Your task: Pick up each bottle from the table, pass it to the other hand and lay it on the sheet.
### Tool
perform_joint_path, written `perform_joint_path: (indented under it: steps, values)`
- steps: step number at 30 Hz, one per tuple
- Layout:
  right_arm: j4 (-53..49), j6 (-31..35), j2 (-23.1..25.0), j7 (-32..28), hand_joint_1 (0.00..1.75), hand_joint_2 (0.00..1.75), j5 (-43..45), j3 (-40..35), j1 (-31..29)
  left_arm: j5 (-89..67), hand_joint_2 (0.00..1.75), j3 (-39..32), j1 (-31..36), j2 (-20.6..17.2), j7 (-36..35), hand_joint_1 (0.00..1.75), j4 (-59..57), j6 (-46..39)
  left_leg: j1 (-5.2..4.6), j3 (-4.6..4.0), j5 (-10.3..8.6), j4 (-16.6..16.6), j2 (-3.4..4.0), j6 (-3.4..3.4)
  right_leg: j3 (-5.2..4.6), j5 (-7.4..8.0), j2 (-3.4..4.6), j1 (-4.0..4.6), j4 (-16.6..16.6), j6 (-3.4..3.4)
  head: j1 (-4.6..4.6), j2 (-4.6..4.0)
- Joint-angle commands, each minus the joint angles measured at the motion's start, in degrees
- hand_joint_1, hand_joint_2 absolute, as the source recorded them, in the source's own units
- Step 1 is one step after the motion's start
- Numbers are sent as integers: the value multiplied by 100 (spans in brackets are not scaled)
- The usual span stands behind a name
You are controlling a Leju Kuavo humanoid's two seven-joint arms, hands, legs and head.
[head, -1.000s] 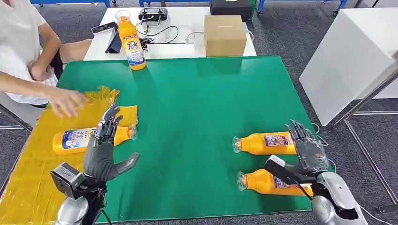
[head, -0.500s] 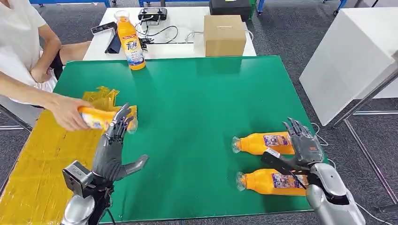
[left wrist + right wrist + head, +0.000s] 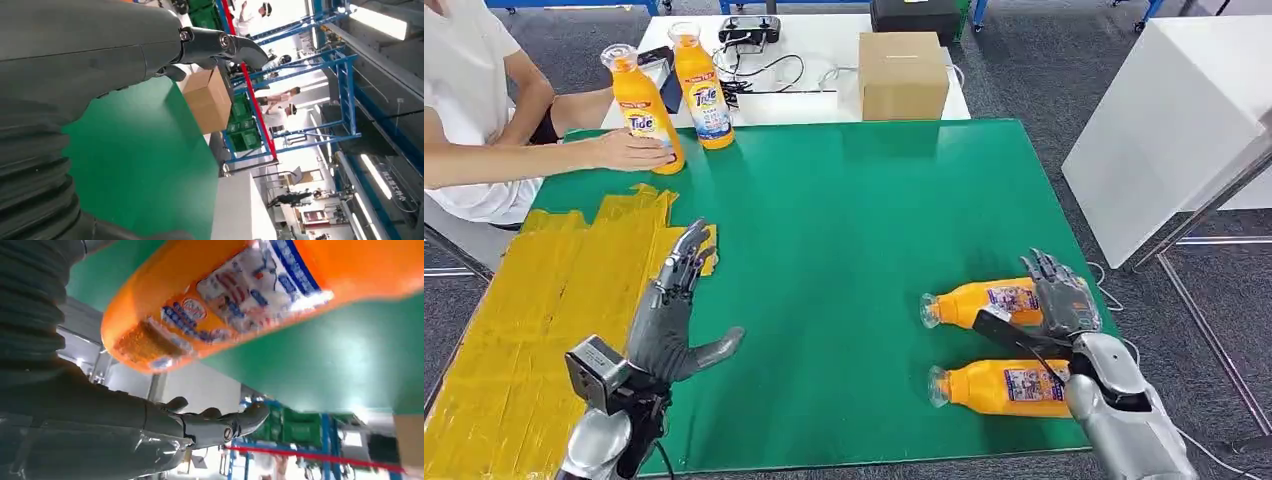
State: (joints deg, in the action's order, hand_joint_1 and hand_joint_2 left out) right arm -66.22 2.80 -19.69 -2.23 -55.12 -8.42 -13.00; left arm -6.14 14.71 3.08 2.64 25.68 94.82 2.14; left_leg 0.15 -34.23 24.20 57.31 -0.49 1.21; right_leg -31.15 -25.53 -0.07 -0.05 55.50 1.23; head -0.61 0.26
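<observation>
Your right hand (image 3: pixel 1062 300) sits over the label end of the farther lying bottle (image 3: pixel 984 303), fingers open and straight above its body; they have not closed on it, and the right wrist view shows the bottle's orange base and label close against the palm with the thumb not wrapped round it. Judge this as the pick step of a new cycle, with the grasp not yet made. The nearer lying bottle (image 3: pixel 999 387) lies just beside the first, on the robot's side of it, partly under your right forearm, cap pointing toward the yellow sheet (image 3: pixel 534 300). Your left hand (image 3: pixel 672 315) is held up over the green bench (image 3: pixel 844 220) just beside the sheet's edge, fingers spread and straight, thumb out, holding nothing; it stands well apart from the farther lying bottle. The sheet itself carries no bottle. Far across the bench from the lying bottles, a person's hand (image 3: pixel 629 150) holds one upright bottle (image 3: pixel 646 110) at the back edge beside a second upright bottle (image 3: pixel 702 88); a cardboard box (image 3: pixel 902 75) stands on the white table (image 3: pixel 824 105) behind. The next move calls for a firm closure round the farther lying bottle's body, a clean lift clear of its neighbour, then carriage toward the left hand for the handover. Mind the nearer lying bottle: your forearm could nudge it and set it rolling.
</observation>
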Motion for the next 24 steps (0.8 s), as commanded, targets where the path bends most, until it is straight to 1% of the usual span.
perform_joint_path:
  steps: [1,3,7,8,9,10,11,12,13,14,15,17,20,23,24]
  values:
    - [2575,-770,-60,330,0,175,-347,-917,-1270,104,175,173,439,23,-48,0,-693,37,4,21,1,-7,15,-3,21,6,13,4,-12,2,0,0]
    - [2809,-866,-81,302,0,175,-330,-987,-1344,128,175,201,494,25,-50,0,-778,36,2,18,-1,-5,8,0,17,4,6,2,-9,3,2,0]
    - [2978,-911,-75,281,0,175,-307,-1038,-1388,158,175,217,538,28,-46,0,-850,28,6,55,-1,-10,7,0,53,3,-6,5,-21,5,0,0]
    - [3057,-927,-64,294,3,175,-332,-1078,-1418,168,175,225,556,31,-46,0,-880,26,9,58,-2,-7,8,1,53,4,-4,6,-17,4,0,0]
    - [3118,-937,-57,298,19,175,-350,-1117,-1438,175,175,237,571,32,-45,0,-900,24,8,61,-2,-5,9,1,52,3,-3,4,-14,3,0,0]
    - [3191,-944,-56,294,63,175,-371,-1167,-1466,187,175,248,591,31,-45,0,-928,20,11,69,-8,-14,3,-1,66,10,-10,7,-29,6,0,0]
    - [3221,-944,-55,290,138,175,-384,-1195,-1474,194,175,253,601,33,-44,0,-943,18,10,66,1,-6,14,5,59,8,0,7,-17,4,0,0]
    - [3242,-924,-57,282,152,175,-431,-1263,-1483,206,175,260,611,34,-42,0,-954,13,8,69,1,-7,10,6,58,7,-4,5,-16,4,0,0]
    - [3265,-908,-37,281,154,175,-437,-1289,-1496,214,175,266,613,30,-41,0,-952,10,11,67,-11,-16,5,5,62,19,-12,8,-31,7,0,0]
    - [3281,-895,-31,282,175,175,-440,-1304,-1506,217,175,268,612,28,-41,0,-949,9,9,79,0,-8,13,8,42,10,-2,7,-19,4,-2,0]
    - [3254,-775,0,269,173,175,-421,-1290,-1493,217,175,268,602,25,-41,0,-928,9,8,81,-2,-9,9,9,39,12,-7,6,-23,6,-2,0]
    - [3191,-627,59,299,175,175,-426,-1271,-1470,219,175,259,591,28,-42,0,-916,8,6,89,-1,-10,6,13,27,8,-8,5,-24,5,-4,0]
    - [3154,-572,74,325,175,175,-428,-1262,-1458,220,175,255,581,30,-43,0,-905,8,5,87,-7,-19,9,14,29,19,-6,6,-36,13,-7,0]
    - [2853,0,211,414,175,175,-434,-1041,-1362,212,175,201,507,52,-64,0,-797,-5,4,98,-3,-8,18,24,94,20,1,5,-27,23,0,0]
    - [2735,106,270,440,175,175,-440,-977,-1334,202,175,185,479,54,-75,0,-755,-12,3,96,-3,-2,22,25,92,19,4,5,-21,23,-2,0]
